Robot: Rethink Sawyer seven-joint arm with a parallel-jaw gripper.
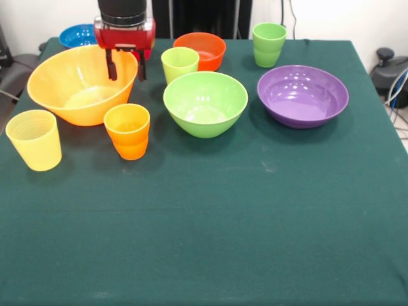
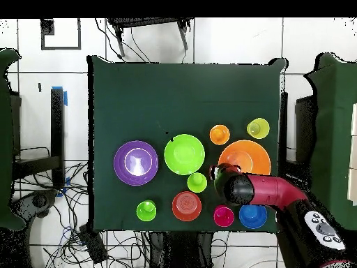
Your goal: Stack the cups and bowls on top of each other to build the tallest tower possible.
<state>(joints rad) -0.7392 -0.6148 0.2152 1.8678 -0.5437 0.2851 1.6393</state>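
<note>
My gripper (image 1: 125,67) is open and empty, its fingers (image 1: 111,66) hanging over the far right rim of the very large yellow-orange bowl (image 1: 64,80). The orange cup (image 1: 127,131) and the pale yellow cup (image 1: 35,139) stand in front of that bowl. The lime green bowl (image 1: 205,102) sits mid-table, with the purple bowl (image 1: 303,95) to its right. The lime-yellow cup (image 1: 180,64), small orange bowl (image 1: 201,50), green cup (image 1: 269,43) and blue bowl (image 1: 76,35) stand along the far side. The red-pink cup (image 2: 224,216) shows fully only in the overhead view, next to the blue bowl (image 2: 253,216).
All pieces stand apart on the green tablecloth (image 1: 210,223), none of them stacked. The arm (image 2: 272,192) reaches in over the blue bowl's corner. Cables and furniture lie around the table on the floor (image 2: 70,230).
</note>
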